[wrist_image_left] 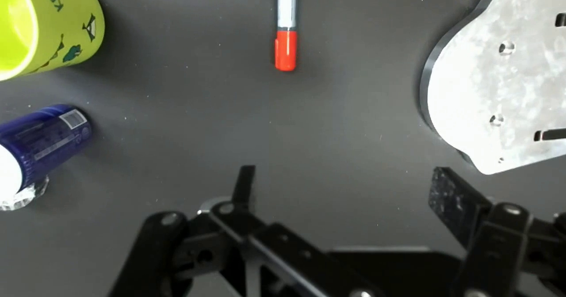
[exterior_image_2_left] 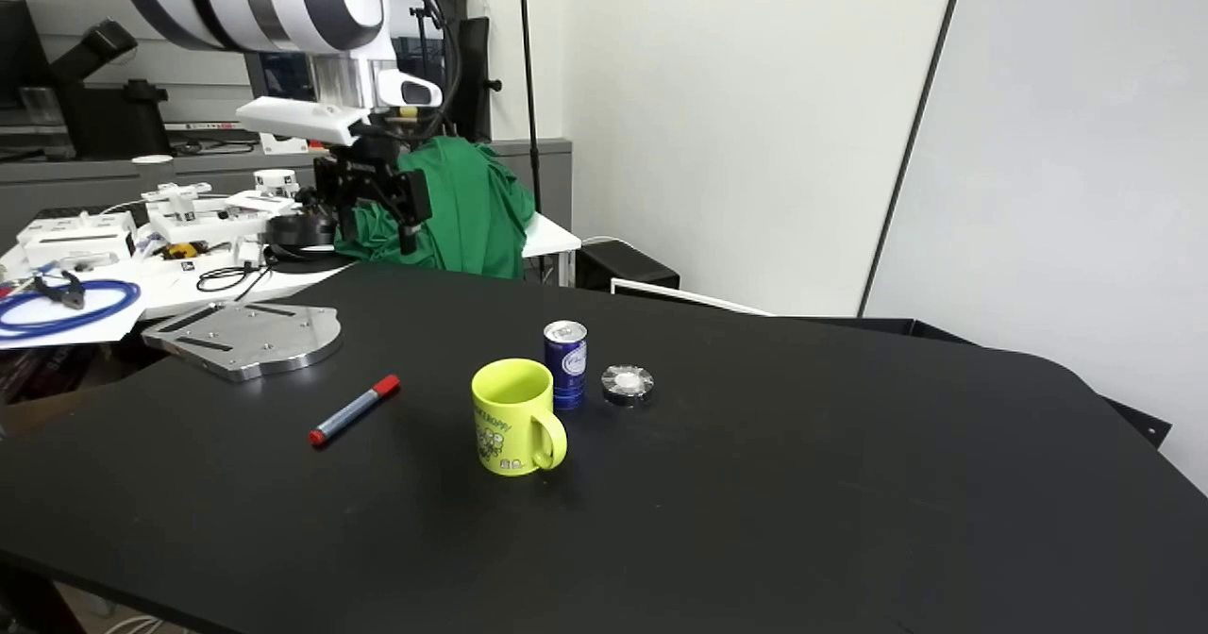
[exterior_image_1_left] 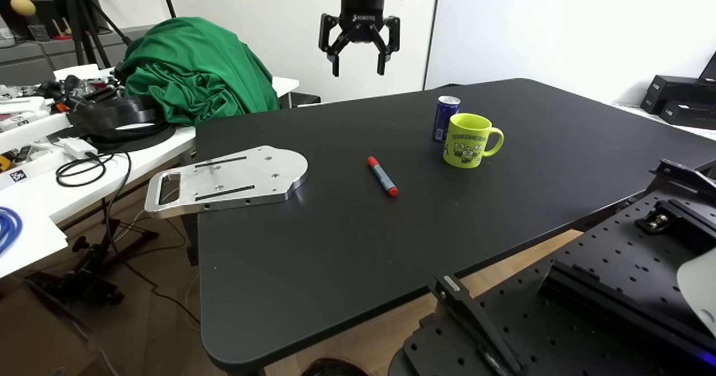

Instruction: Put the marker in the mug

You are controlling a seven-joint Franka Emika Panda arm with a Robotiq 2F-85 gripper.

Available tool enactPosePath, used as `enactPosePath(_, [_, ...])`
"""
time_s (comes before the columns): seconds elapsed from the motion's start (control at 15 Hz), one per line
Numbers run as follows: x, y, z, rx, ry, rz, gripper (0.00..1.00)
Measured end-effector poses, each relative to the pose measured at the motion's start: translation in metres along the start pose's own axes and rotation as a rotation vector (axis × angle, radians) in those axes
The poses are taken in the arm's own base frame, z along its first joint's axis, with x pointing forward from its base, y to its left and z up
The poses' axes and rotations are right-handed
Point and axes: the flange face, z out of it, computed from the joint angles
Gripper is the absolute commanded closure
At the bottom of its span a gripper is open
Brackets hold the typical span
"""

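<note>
Black table (exterior_image_1_left: 335, 253), white wall (exterior_image_1_left: 559, 29) behind; in an exterior view marker (exterior_image_1_left: 382, 177) lies flat mid-frame, mug (exterior_image_1_left: 465, 144) upright right of centre; gripper (exterior_image_1_left: 358, 68) wide, holding nothing, upper centre; reads as pre-grasp; next should be centre over marker, descend, pinch across its middle.

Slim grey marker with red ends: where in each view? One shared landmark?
In an exterior view: slim grey red-ended marker, near picture centre.
In an exterior view: marker, left of centre, lower half.
Wrist view: marker, mid-width, cut by top edge.
Shared landmark: yellow-green cylindrical mug, right of marker in both exterior views, left in wrist view.
</note>
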Motion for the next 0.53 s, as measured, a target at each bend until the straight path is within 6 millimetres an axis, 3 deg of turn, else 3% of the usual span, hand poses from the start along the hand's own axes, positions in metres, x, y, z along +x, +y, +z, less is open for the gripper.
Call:
enactPosePath(0.2, [-0.008,-0.009,0.022,-0.015,-0.036,-0.007,0.00])
enactPosePath(0.53, [-0.007,-0.008,0.022,-0.014,-0.035,-0.008,0.00])
